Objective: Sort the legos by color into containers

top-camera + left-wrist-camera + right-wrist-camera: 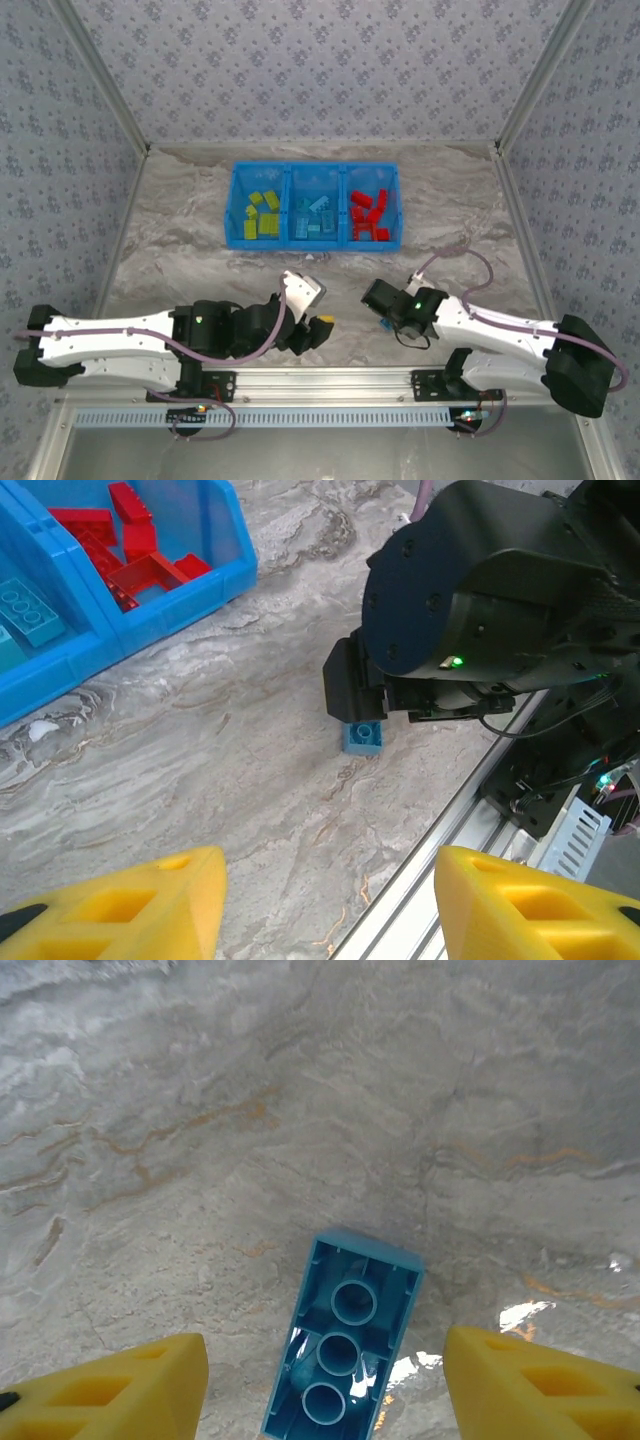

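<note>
My left claw (330,910) is partly open and has nothing in it. It hangs well above the table (200,750), and its arm lies along the front edge. The light blue brick (345,1345) is off to the right of that claw. It sits on the table near the front, well apart from the bin (315,166).

My right claw (325,1390) is much nearer. Its arm reaches in from the right and tips the claw down over the brick. This claw is partly open too. The brick sits between its two yellow fingers (545,1385), and they do not touch it. The brick's hollow side faces the claw. Its long side runs away from the claw, tipped a bit to the right, so the fingers can close across the short way.

I think the right claw should grab it. Then it goes in the middle box (315,185), with the other light blue bricks (315,218).
</note>
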